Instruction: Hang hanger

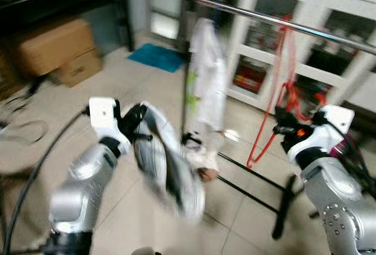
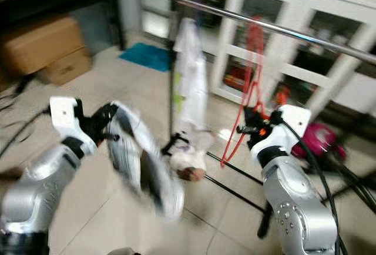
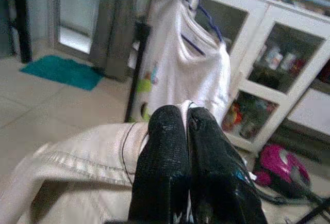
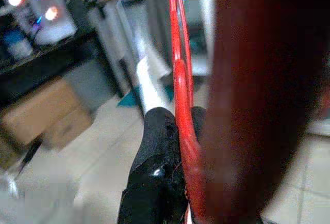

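- The white cabinet (image 1: 329, 26) with glass doors is the biggest thing, standing behind everything else; the head views blur it, while the left wrist view shows jars on its shelves.
- A shiny metal rail (image 1: 282, 23) runs straight across in front of it, above black floor bars.
- A white garment (image 1: 207, 73) hangs from the rail; the left wrist view shows its purple hanger hook, which the head views lose in blur.
- A pale, soft, seamed cloth (image 1: 167, 167) droops from the left gripper (image 3: 188, 123), whose black fingers are pressed together, pinching it.
- Cardboard boxes (image 1: 56, 49) sit on the tiled floor to the left.
- The red hanger (image 1: 276, 99), thin and looped, is held up in front of the rail; the right gripper (image 4: 180, 136) is clamped on its lower part, seen close in the right wrist view.
- A teal mat (image 1: 157, 57) lies flat beyond.
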You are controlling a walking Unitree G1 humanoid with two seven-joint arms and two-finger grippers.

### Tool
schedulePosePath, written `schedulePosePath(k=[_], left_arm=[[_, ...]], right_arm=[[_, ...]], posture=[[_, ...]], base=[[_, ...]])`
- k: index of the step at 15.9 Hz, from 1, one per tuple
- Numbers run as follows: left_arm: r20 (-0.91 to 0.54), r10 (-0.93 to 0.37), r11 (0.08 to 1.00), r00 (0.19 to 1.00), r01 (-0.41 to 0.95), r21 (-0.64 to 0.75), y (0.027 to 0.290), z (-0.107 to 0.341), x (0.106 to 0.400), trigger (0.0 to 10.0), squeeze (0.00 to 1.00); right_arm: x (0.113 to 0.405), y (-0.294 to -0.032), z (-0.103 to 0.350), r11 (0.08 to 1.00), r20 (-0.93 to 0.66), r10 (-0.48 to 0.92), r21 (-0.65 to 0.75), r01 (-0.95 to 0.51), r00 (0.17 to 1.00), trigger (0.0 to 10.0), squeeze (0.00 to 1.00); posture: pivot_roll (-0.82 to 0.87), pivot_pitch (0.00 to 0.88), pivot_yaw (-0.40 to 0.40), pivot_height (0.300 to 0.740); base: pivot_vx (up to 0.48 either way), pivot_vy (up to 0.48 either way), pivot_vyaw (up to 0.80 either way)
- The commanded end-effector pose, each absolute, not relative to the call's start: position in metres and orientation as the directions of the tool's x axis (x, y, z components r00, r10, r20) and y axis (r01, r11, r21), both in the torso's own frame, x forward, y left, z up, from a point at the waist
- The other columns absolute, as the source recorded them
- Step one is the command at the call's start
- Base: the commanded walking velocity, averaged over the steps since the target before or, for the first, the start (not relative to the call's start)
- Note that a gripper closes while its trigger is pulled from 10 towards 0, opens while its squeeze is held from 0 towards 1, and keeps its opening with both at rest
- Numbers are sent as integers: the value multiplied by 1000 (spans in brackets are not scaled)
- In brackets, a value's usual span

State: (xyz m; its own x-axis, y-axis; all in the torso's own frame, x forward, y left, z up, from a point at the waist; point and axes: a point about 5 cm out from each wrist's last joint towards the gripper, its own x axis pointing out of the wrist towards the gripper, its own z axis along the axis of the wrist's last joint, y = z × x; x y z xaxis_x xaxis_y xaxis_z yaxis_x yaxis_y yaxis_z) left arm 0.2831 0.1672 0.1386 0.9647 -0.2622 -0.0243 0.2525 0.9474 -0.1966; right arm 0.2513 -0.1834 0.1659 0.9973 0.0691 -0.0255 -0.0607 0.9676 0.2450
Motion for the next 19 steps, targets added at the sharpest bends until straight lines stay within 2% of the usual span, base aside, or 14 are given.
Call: schedulePosePath(k=[1,2,4,6,8,10,12,14,19], left_arm=[[117,-230,957,966,247,-152,164,161,284,10000,0],[122,-213,952,969,234,-198,161,161,282,10000,0],[117,-144,982,983,156,-104,166,166,281,10000,0],[-43,-360,933,932,359,-26,155,153,270,10000,0],[-45,-380,925,924,381,2,152,152,263,10000,0],[-17,-353,935,936,353,32,153,158,264,10000,0],[36,-268,954,963,260,148,152,164,269,10000,0],[21,-294,951,956,290,108,151,167,270,10000,0],[22,-324,942,946,321,98,145,170,280,10000,0]], right_arm=[[249,-187,172,967,6,35,251,-35,999,10000,0],[249,-186,174,971,20,15,236,-20,1000,10000,0],[248,-183,175,955,16,-20,295,14,1000,10000,0],[250,-177,168,967,-20,1,257,4,1000,10000,0],[249,-168,171,976,-22,15,218,-9,1000,10000,0],[250,-169,173,979,-27,1,202,4,1000,10000,0],[253,-176,162,983,-66,-34,180,46,997,10000,0],[253,-175,161,991,-76,-75,104,83,994,10000,0],[249,-188,162,985,-85,-132,100,140,988,10000,0]], posture=[[32,0,9,740],[31,0,5,740],[42,0,-29,740],[47,0,-20,740],[32,0,-26,740],[33,0,-37,740],[61,0,-47,740],[43,0,-28,740],[16,0,-3,740]], base=[[0,0,-800],[0,0,-800],[0,0,-800],[0,0,-800],[0,0,-800],[0,0,-800],[0,0,-800],[0,0,-800],[0,0,-800]])
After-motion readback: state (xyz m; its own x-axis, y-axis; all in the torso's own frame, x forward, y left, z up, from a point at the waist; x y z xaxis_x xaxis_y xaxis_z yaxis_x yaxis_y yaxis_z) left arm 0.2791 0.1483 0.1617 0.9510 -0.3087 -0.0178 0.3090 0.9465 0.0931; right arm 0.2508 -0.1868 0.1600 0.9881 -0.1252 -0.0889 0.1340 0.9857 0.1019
